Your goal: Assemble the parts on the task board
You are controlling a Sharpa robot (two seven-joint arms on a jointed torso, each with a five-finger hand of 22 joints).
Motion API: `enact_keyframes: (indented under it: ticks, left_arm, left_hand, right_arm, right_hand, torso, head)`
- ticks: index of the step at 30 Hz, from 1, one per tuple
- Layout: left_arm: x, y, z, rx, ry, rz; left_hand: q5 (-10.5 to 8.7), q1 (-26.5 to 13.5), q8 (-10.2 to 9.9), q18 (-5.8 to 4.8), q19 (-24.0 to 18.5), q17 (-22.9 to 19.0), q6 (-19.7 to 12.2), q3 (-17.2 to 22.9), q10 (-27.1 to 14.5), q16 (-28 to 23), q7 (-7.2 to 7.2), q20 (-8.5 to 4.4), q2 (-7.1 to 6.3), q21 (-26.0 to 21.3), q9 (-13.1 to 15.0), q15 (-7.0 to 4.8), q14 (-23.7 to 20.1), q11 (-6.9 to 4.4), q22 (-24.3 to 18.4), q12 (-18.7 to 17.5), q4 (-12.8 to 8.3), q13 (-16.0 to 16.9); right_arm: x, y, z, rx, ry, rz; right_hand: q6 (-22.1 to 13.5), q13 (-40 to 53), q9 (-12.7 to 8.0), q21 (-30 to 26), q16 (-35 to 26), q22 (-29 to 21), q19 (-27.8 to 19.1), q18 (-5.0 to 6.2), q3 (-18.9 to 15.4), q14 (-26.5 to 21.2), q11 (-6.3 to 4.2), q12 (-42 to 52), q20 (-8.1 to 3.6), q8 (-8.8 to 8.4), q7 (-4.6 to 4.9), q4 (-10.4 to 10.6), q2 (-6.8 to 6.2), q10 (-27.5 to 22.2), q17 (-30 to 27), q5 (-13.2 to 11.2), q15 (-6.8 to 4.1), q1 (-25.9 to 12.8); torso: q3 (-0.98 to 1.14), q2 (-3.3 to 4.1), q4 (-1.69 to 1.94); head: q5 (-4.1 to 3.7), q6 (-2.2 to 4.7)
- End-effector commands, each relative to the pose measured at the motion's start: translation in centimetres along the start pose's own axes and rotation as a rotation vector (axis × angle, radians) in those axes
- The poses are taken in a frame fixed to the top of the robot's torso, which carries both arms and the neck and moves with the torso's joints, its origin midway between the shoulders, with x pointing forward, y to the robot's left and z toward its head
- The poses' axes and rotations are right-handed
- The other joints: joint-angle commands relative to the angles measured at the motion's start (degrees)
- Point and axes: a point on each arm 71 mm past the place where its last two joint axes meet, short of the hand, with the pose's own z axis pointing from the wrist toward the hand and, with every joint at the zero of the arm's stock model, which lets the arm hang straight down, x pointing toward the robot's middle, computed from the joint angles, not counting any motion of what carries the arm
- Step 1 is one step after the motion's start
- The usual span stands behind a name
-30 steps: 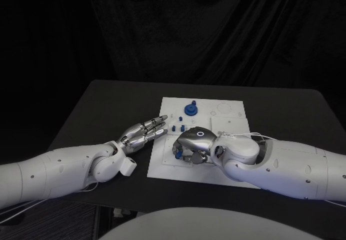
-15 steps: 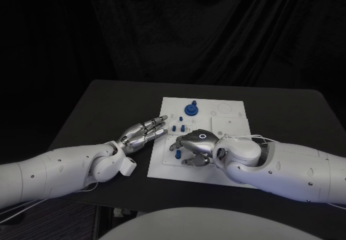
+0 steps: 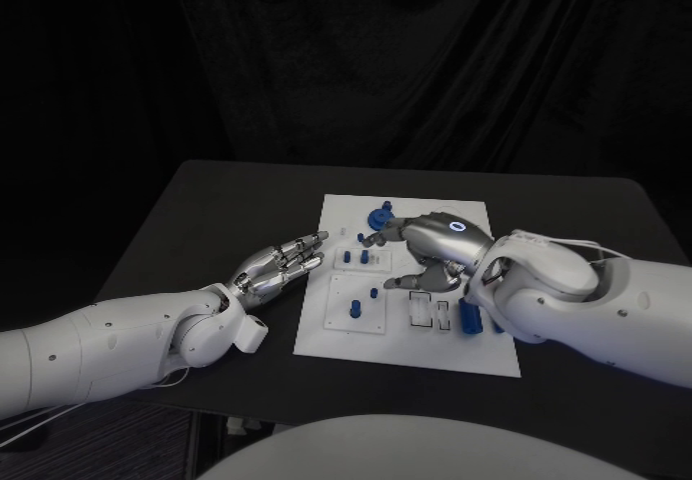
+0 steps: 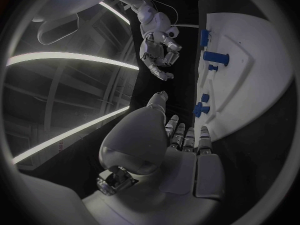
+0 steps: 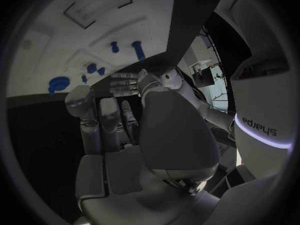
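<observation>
The white task board (image 3: 433,345) lies in the middle of the black table. On it, a round blue part (image 3: 382,216) stands at the far left, small blue pegs (image 3: 362,258) sit along the left side, and a longer blue piece (image 3: 472,318) lies near the right. My right hand (image 3: 428,250) hovers over the board's middle, fingers apart, nothing in it. My left hand (image 3: 283,264) hangs open just left of the board, fingers stretched toward it. The left wrist view shows the board (image 4: 256,85), pegs (image 4: 215,58) and my right hand (image 4: 157,47). The right wrist view shows the board (image 5: 75,30) and the round part (image 5: 59,84).
Bare black table (image 3: 216,210) runs round the board on every side. Shallow rectangular recesses (image 3: 427,312) are cut in the board's near middle. A dark curtain closes the back.
My right hand has lifted from the board's near left and moved toward its far middle, uncovering the pegs and recesses there. The left hand has stayed put.
</observation>
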Motion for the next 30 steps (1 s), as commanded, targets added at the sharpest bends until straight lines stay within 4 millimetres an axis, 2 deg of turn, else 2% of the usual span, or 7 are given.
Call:
enact_keyframes:
  ticks: [1,7,11,19,23,25,30]
  left_arm:
    - [-0.1,-1.5,-0.4,0.194,-0.048,0.036]
    - [-0.1,-2.2,-1.6,0.206,-0.084,0.058]
    - [-0.2,-2.8,-2.6,0.202,-0.101,0.065]
    - [-0.5,-3.3,-3.4,0.200,-0.118,0.072]
    - [-0.5,-3.3,-3.5,0.197,-0.115,0.069]
    - [-0.5,-3.3,-3.5,0.194,-0.111,0.065]
    - [-0.5,-3.1,-3.2,0.186,-0.099,0.056]
  left_hand:
    - [0.52,-0.19,0.29,-1.60,-0.02,-0.05,0.47,-0.69,-0.14,-0.21,-0.27,-1.65,-0.38,-0.20,0.01,-1.88,0.08,-0.81,-0.28,0.16,0.42,0.05]
    - [-0.60,-0.61,-0.05,-3.93,-0.02,-0.05,-0.94,-2.53,-0.27,-0.21,-1.79,-5.58,-0.70,-0.20,-0.24,-3.58,0.08,-2.24,-0.28,-0.04,3.17,0.01]
    - [-5.66,-1.05,-0.35,-4.80,-0.02,-0.05,-3.14,-4.13,-0.73,-0.21,-4.20,-6.66,-0.71,-0.20,-0.50,-3.96,0.08,-3.25,-0.28,-1.01,8.69,-0.15]
    - [-6.45,-1.31,-0.41,-4.13,-0.02,-0.05,-3.76,-4.66,-1.32,-0.21,-5.72,-6.22,-0.39,-0.20,-0.55,-4.10,0.08,-4.52,-0.28,-2.32,8.83,-0.35]
    - [-5.97,-1.15,-0.43,-4.08,-0.02,-0.05,-3.96,-4.69,-1.36,-0.21,-5.63,-5.88,-0.25,-0.20,-0.57,-3.79,0.08,-4.63,-0.28,-2.51,8.80,-0.37]
    - [-5.59,-0.90,-0.44,-4.02,-0.02,-0.05,-4.09,-4.67,-1.33,-0.21,-5.38,-5.53,-0.12,-0.20,-0.58,-3.51,0.08,-4.36,-0.28,-2.58,8.76,-0.37]
    - [-4.71,-0.17,-0.46,-4.01,-0.02,-0.05,-4.43,-4.52,-1.29,-0.21,-5.10,-4.73,0.13,-0.20,-0.60,-2.70,0.08,-3.67,-0.28,-2.73,8.66,-0.37]
  right_arm:
    - [-2.2,-1.0,-0.9,0.060,-0.107,0.140]
    - [-5.1,-3.7,-4.1,0.208,-0.110,0.164]
    - [-5.4,-5.0,-5.8,0.314,-0.049,0.207]
    - [-3.7,-7.2,-8.6,0.494,0.105,0.301]
    - [-2.3,-7.9,-9.6,0.578,0.185,0.292]
    - [-1.3,-8.3,-10.2,0.624,0.230,0.258]
    - [0.3,-8.6,-10.9,0.677,0.268,0.172]
  right_hand:
    - [1.87,0.14,0.14,0.49,0.40,6.25,0.45,0.36,0.64,0.25,-0.04,1.24,0.16,0.96,1.22,-0.26,0.71,1.22,0.08,-0.15,0.15,-0.74]
    - [8.50,1.79,0.74,0.44,-0.16,6.11,0.73,0.54,2.97,0.42,-2.31,8.27,-0.98,4.22,4.21,-1.05,3.88,13.54,-1.05,4.00,-1.46,1.25]
    - [11.99,3.83,2.39,-1.02,-1.64,5.71,0.35,0.70,3.46,0.08,-4.01,12.37,-2.37,8.17,3.08,-0.89,4.17,19.76,-2.90,4.34,-2.91,1.29]
    - [13.84,19.59,5.14,-5.52,-4.96,4.38,-0.51,1.16,2.31,-0.49,-5.71,29.08,-3.73,14.60,1.30,-0.66,5.27,26.89,-6.26,4.61,-4.25,-3.03]
    - [14.35,50.49,5.80,1.04,1.87,6.51,2.55,0.00,1.32,4.38,-6.25,43.63,-4.19,16.98,0.57,-0.59,5.81,44.22,5.51,4.69,-4.88,-7.48]
    - [15.76,74.52,7.78,13.55,10.81,9.60,7.02,-2.11,-0.55,10.24,-7.37,50.22,-5.08,21.10,-0.96,-0.41,6.17,60.42,21.70,4.03,-5.91,-15.06]
    - [15.36,79.19,11.68,23.58,16.12,11.76,9.91,-3.72,-2.87,13.66,-8.75,50.87,-6.40,26.74,-2.05,-0.45,6.71,63.70,33.12,4.94,-7.07,-21.84]
  torso:
    - [-0.01,-0.04,0.06]
    - [-0.01,0.00,0.05]
    - [-0.10,0.00,-0.01]
    - [-0.04,0.04,-0.13]
    - [-0.02,0.26,-0.54]
    - [-0.07,0.37,-0.58]
    - [-0.04,0.30,-0.37]
  head:
    - [-0.35,-0.01]
    - [-1.03,-0.01]
    - [-1.96,-0.01]
    - [-3.58,-0.01]
    - [-3.56,-0.01]
    - [-3.65,-0.01]
    - [-4.24,-0.01]
